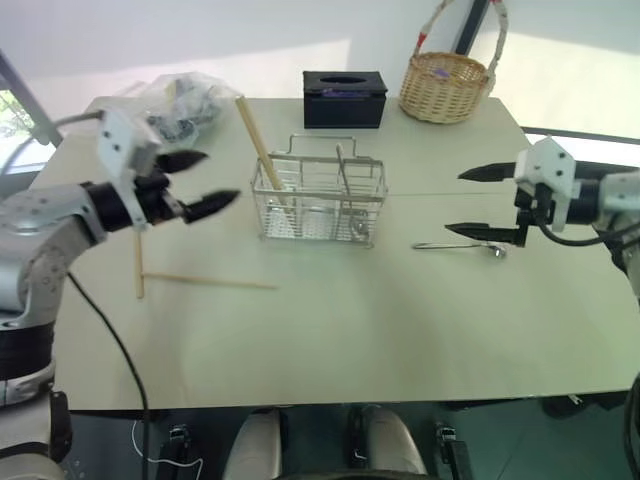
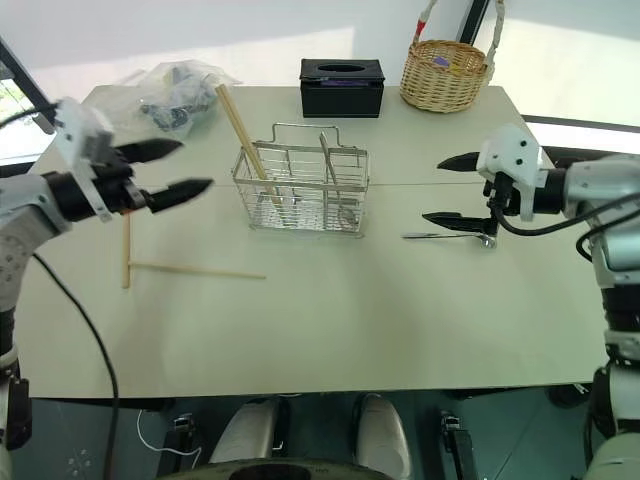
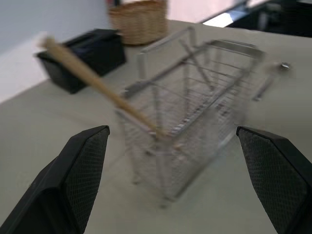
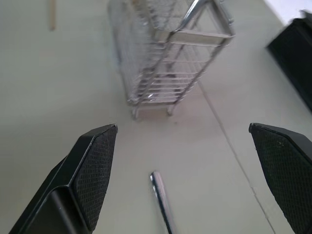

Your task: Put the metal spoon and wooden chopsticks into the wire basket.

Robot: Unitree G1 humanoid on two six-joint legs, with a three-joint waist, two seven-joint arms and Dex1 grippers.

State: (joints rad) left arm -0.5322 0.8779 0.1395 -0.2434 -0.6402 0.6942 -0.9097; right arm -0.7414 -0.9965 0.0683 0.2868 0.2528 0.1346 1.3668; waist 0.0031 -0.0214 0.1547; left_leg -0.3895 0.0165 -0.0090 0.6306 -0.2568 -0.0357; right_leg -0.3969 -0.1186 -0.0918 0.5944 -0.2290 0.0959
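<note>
Metal spoon (image 1: pixel 458 245) lies beside wire basket (image 1: pixel 320 200); both hands, left (image 1: pixel 205 182) and right (image 1: pixel 462 202), gape wide, empty.

no readable text or labels anywhere

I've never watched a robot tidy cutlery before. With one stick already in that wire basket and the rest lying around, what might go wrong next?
The chopstick in the wire basket leans far out toward the open left gripper; a brush could tip it out or shift the light basket.

The metal spoon lies flat and thin under the open right gripper, so the fingers may slide off it.

Two chopsticks still on the table lie crossed at one end; lifting one could roll the other.
</note>
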